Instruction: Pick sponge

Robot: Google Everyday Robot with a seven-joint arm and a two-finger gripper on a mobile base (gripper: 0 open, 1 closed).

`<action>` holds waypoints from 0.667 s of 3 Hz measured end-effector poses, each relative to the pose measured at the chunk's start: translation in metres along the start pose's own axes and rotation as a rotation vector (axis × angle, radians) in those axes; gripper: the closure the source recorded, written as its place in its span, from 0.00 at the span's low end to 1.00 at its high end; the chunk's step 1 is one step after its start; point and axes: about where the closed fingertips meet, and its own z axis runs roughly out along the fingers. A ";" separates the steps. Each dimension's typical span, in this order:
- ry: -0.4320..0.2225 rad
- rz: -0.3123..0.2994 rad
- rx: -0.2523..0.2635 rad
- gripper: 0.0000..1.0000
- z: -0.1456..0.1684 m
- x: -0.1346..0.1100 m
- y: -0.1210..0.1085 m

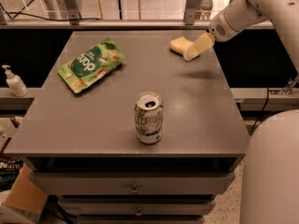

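Observation:
The sponge (178, 45) is a small pale yellow foam block lying on the grey table (117, 106) at the far right, near the back edge. My gripper (192, 53) reaches in from the upper right on the white arm and hovers above the sponge's right side, partly covering it. It does not touch the sponge.
A green snack pouch (91, 64) lies at the far left of the table. An open soda can (149, 117) stands near the front middle. A soap dispenser (14, 80) stands on a ledge to the left. My white arm (273, 171) fills the lower right.

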 end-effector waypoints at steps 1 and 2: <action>-0.001 0.026 0.009 0.00 0.020 -0.002 -0.013; 0.007 0.050 0.003 0.00 0.040 0.000 -0.018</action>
